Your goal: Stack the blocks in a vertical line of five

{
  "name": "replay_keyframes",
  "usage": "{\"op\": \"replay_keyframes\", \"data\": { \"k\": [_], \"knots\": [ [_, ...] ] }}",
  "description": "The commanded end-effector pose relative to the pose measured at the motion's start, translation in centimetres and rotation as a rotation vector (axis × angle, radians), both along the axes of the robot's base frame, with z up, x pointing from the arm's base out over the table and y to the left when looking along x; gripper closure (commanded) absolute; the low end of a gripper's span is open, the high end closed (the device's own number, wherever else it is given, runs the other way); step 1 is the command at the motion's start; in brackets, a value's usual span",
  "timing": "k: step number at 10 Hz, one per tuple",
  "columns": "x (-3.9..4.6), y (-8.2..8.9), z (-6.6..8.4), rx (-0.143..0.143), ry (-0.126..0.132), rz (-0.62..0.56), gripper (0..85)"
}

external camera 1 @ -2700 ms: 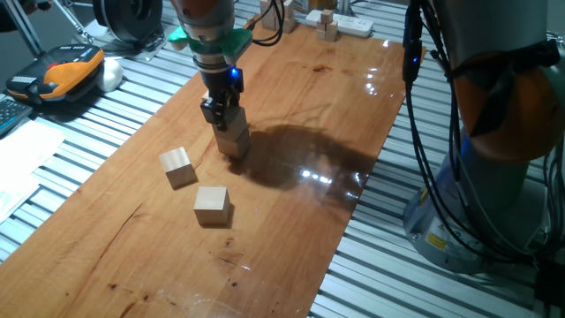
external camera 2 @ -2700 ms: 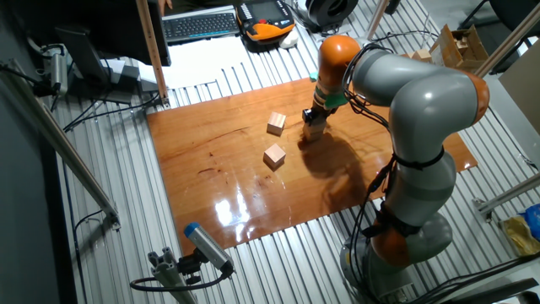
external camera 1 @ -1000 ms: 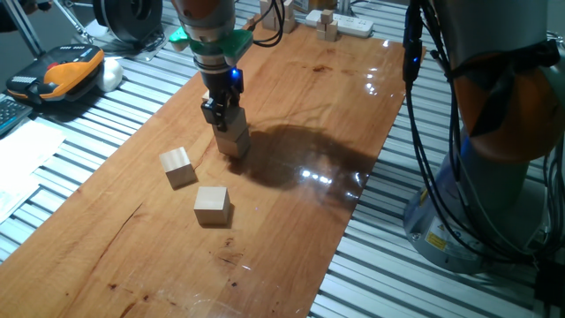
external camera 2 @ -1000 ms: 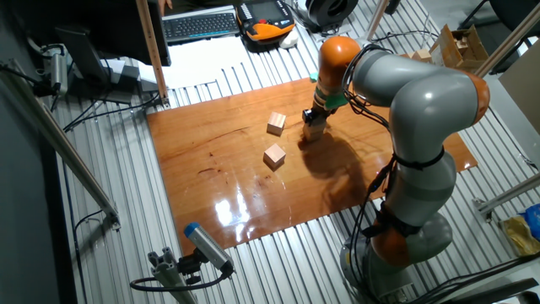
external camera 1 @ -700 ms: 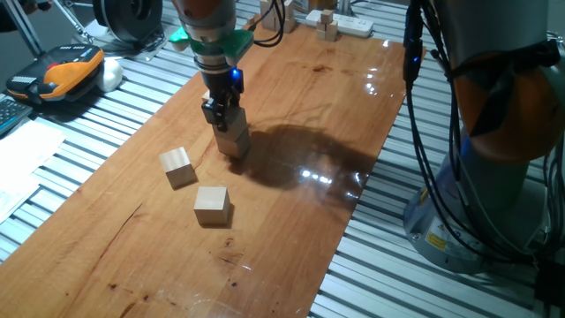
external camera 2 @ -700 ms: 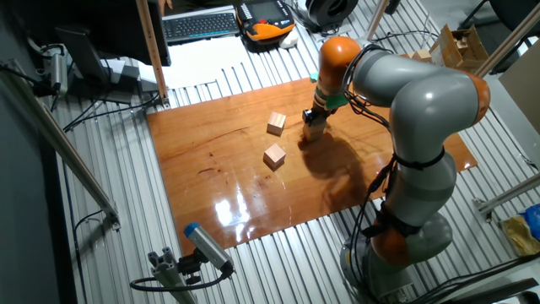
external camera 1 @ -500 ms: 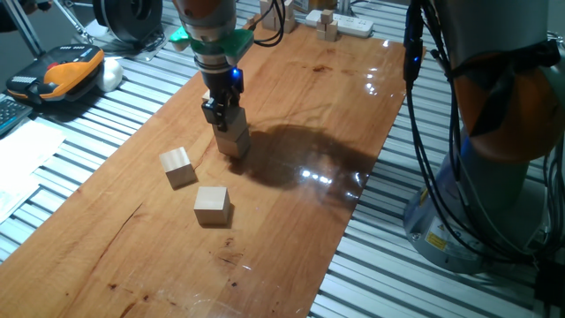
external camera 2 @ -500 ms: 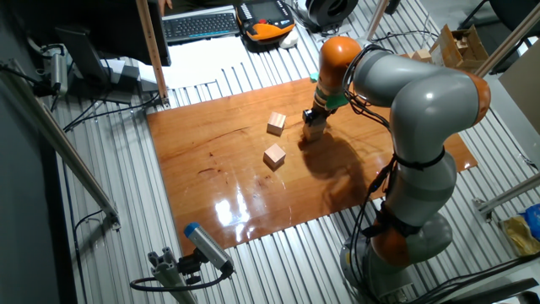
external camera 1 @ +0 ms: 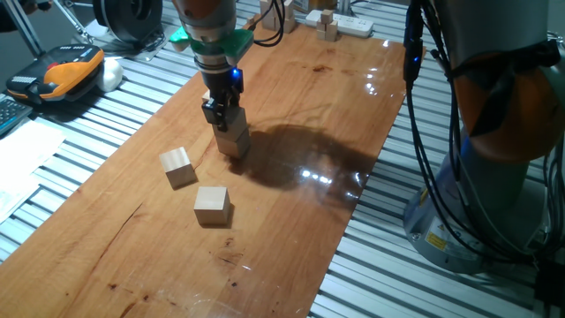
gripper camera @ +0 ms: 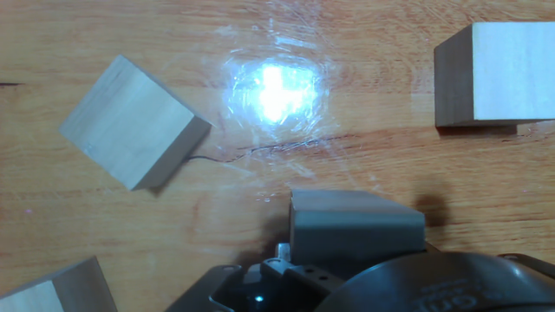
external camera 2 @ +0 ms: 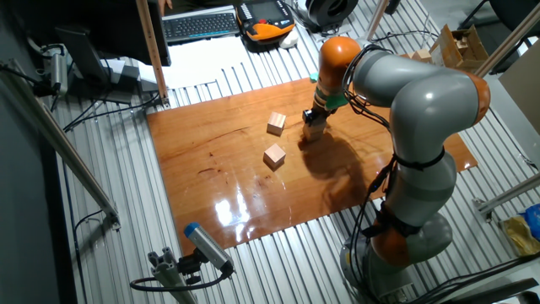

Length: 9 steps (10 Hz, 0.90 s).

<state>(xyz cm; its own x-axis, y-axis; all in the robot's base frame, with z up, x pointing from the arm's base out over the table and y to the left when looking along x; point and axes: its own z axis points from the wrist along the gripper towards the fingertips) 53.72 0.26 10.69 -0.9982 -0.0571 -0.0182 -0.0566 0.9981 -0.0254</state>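
- Nothing has moved since the earlier frames: the gripper (external camera 1: 224, 113) stays low over the stacked blocks (external camera 1: 233, 140).
- Its fingers clamp the top cube.
- Two loose blocks (external camera 1: 177, 167) (external camera 1: 212, 205) lie apart on the desk (external camera 1: 291, 221), near the stack.

Two blocks (external camera 1: 177, 166) (external camera 1: 212, 204) near stack (external camera 1: 234, 141); pincer (external camera 1: 222, 113) above.

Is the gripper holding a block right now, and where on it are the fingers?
The gripper is down at the top wooden block of a short stack. The fingers flank its upper sides and are clamped on it.
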Motion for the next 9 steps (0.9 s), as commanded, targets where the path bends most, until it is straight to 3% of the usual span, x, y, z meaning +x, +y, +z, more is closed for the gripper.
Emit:
{"op": "replay_keyframes", "data": {
  "k": [1, 9],
  "knots": [
    [0.01, 0.02, 0.0, -0.001, -0.001, -0.003, 51.0],
    [0.0, 0.06, -0.05, -0.001, -0.004, -0.015, 51.0]
  ]
}}
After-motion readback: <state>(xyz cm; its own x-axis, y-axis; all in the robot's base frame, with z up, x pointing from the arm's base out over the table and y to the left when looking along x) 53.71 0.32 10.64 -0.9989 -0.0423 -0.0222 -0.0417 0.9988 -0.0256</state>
